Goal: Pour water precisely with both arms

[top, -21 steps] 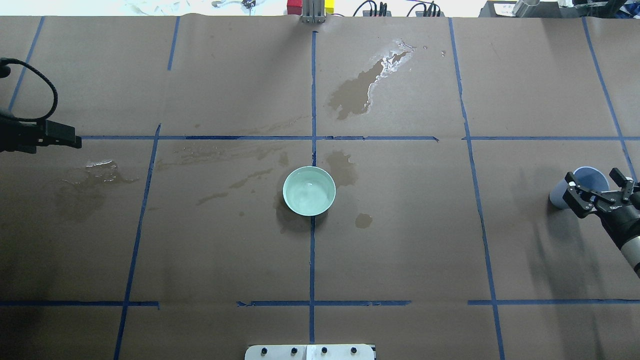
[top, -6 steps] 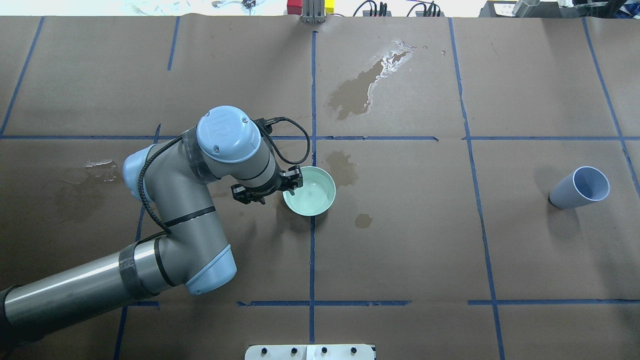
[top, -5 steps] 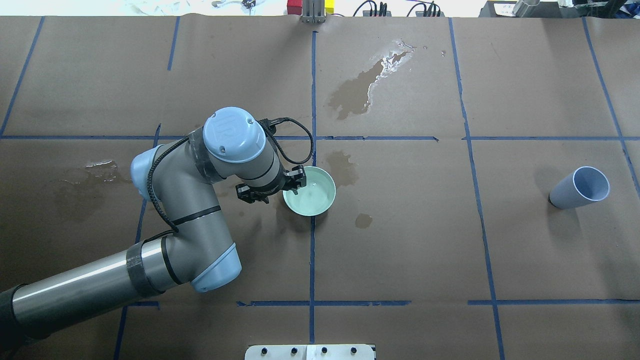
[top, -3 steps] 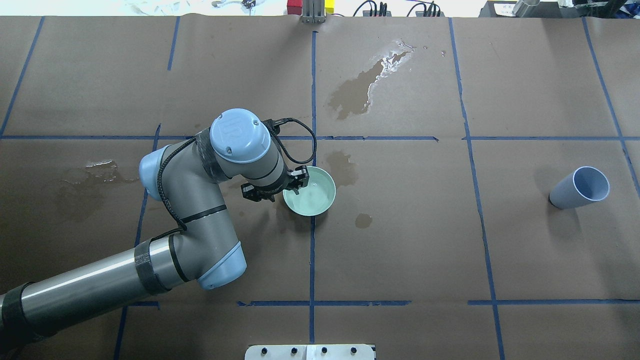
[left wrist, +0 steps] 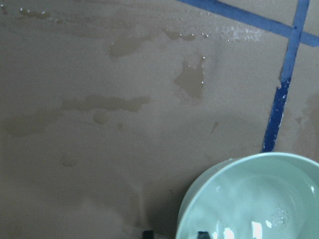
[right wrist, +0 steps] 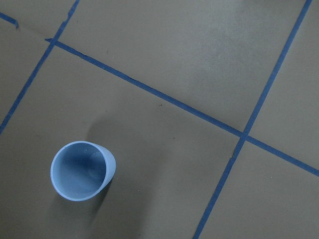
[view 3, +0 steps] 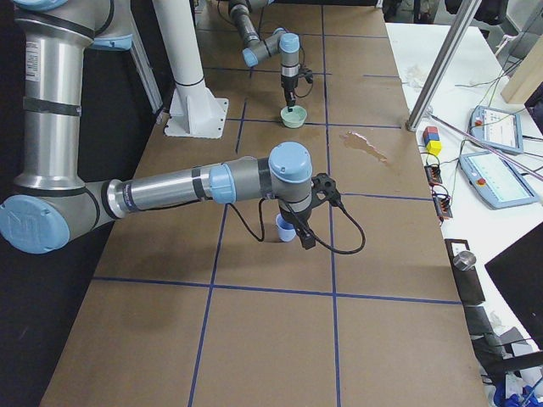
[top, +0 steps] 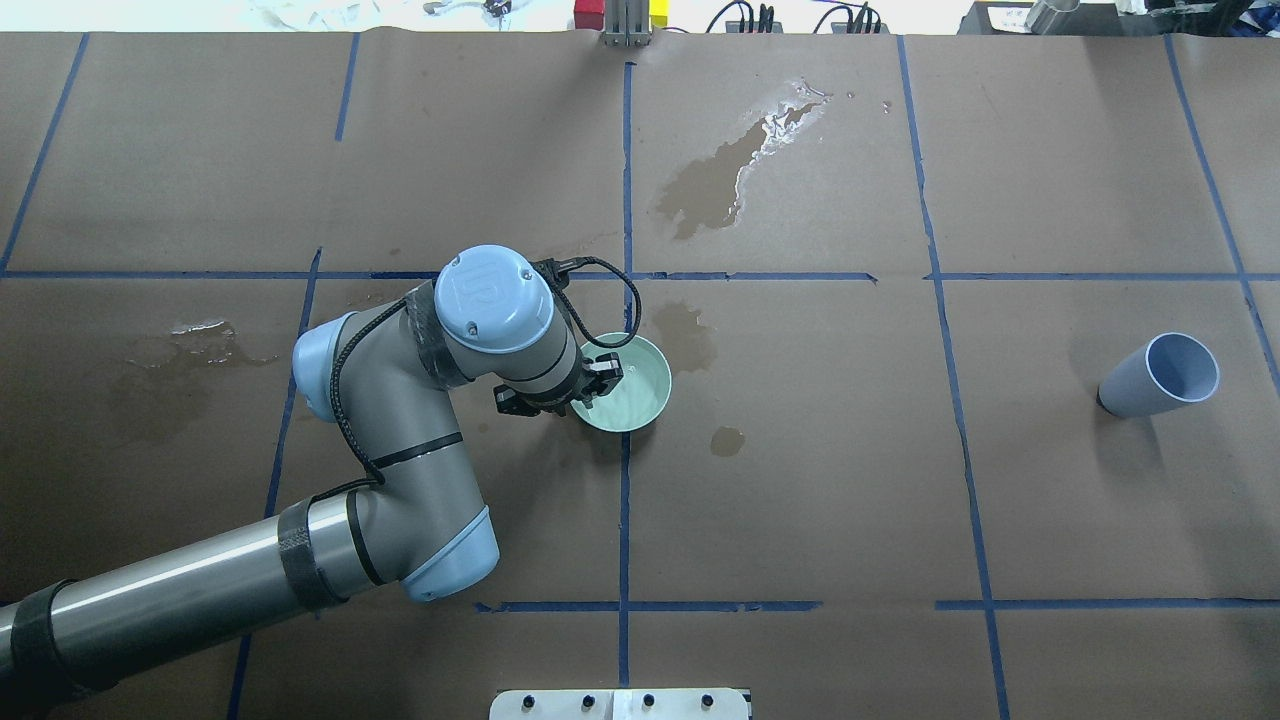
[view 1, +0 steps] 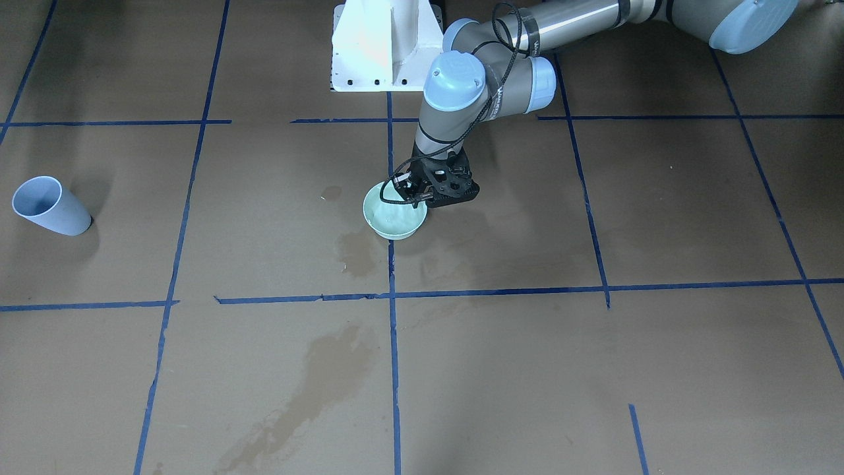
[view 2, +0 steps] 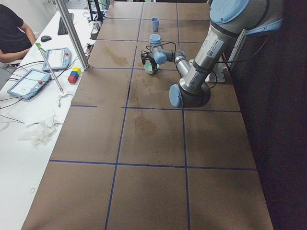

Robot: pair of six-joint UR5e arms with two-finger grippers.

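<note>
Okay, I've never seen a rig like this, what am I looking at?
A robot's left arm and right arm work at a brown-papered table marked with blue tape. Cameras look from overhead, the front, both table ends and each wrist. The left gripper straddles the rim of a green bowl of water, jaws closing. A blue cup stands under the right wrist camera. The right gripper shows only from the side, its state unclear. Wet stains mark the table.
</note>
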